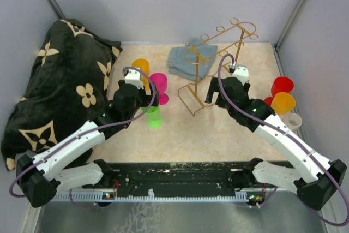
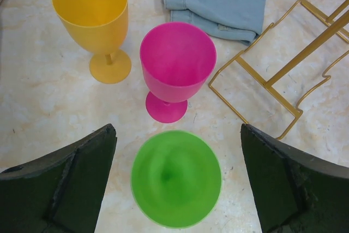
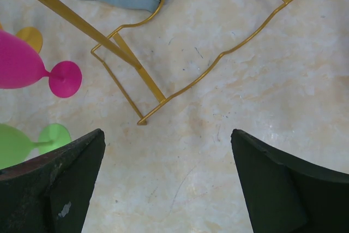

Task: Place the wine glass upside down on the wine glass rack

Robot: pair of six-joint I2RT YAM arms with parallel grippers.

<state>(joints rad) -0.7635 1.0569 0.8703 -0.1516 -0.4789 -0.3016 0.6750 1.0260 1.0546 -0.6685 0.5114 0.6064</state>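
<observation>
Three plastic wine glasses stand upright at the table's middle left: green (image 1: 154,117), pink (image 1: 159,87) and orange (image 1: 141,70). My left gripper (image 1: 146,101) hovers open above the green glass (image 2: 175,177), which sits between its fingers, untouched; the pink glass (image 2: 178,64) and orange glass (image 2: 92,15) stand beyond. The gold wire wine glass rack (image 1: 212,64) stands at the middle back; its base also shows in the left wrist view (image 2: 262,80) and the right wrist view (image 3: 163,94). My right gripper (image 1: 218,97) is open and empty just in front of the rack's base.
A folded blue denim cloth (image 1: 188,58) lies behind the rack. A dark floral blanket (image 1: 54,85) fills the left side. Red (image 1: 282,87) and orange (image 1: 283,103) cups and a clear cup (image 1: 293,121) stand at the right edge.
</observation>
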